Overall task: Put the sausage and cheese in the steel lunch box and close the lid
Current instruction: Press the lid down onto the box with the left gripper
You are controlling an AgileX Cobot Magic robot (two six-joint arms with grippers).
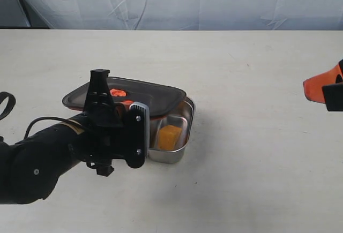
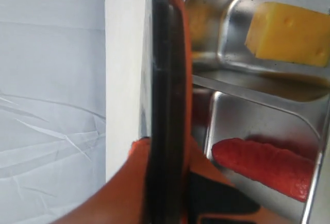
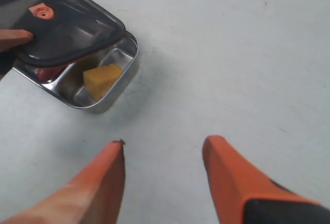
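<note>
The steel lunch box (image 1: 185,131) sits left of the table's middle, partly under the dark lid (image 1: 144,95). My left gripper (image 2: 165,154) is shut on the lid's edge (image 2: 162,80) and holds it tilted over the box. The yellow cheese (image 1: 169,136) lies in the uncovered compartment, also seen as the cheese (image 2: 289,33) and the cheese (image 3: 101,78). The red sausage (image 2: 260,167) lies in the other compartment, under the lid (image 3: 62,26). My right gripper (image 3: 164,152) hangs open over bare table, far right of the lunch box (image 3: 121,77), its orange fingers (image 1: 321,88) at the frame edge.
A pale tabletop (image 1: 252,152) spreads around the box, with a white draped cloth (image 1: 177,0) behind its far edge. The black left arm (image 1: 48,158) covers the near left part of the table.
</note>
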